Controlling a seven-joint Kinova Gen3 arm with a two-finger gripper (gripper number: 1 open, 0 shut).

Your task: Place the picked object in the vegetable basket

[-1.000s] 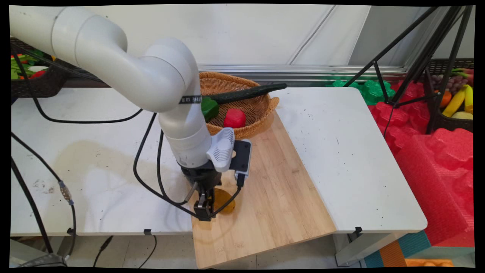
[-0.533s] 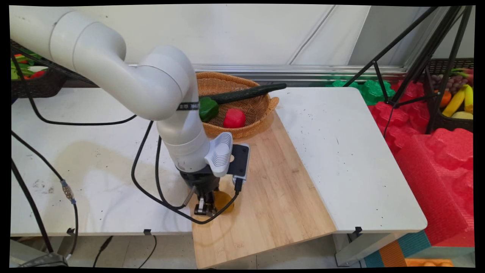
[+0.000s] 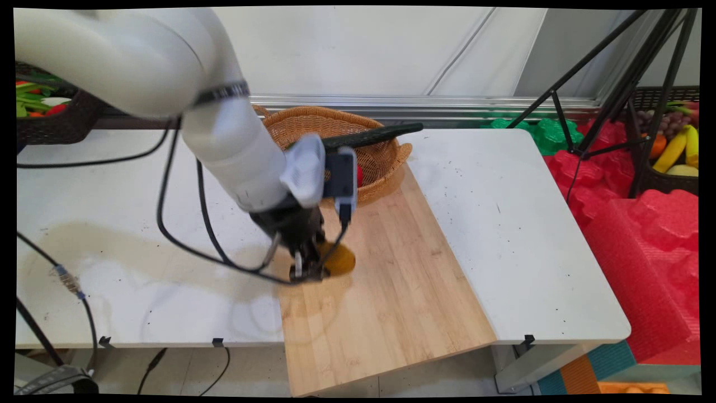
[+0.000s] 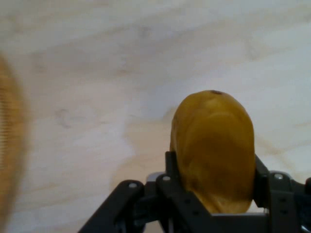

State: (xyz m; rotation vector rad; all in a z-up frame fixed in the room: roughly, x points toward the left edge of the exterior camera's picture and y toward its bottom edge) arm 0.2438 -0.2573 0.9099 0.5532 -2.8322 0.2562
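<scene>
1. Nearest the camera, a bamboo cutting board (image 3: 391, 291) overhangs the near edge of the white table (image 3: 520, 235), its grain running away toward the wall.
2. Above the board's left-hand part, the black gripper (image 3: 307, 272) is clamped on a yellow-brown potato (image 3: 339, 260); the hand view shows the potato (image 4: 214, 150) wedged between the two fingers (image 4: 171, 170), apparently clear of the wood, its shadow lying on the board below.
3. Black cables (image 3: 184, 224) loop down from the arm on the left, slack enough to let the wrist tilt.
4. At the board's far end a wicker basket (image 3: 386, 157) sits on the table, holding a red item (image 3: 359, 175) and a long dark vegetable (image 3: 380, 134) propped across its rim.
</scene>
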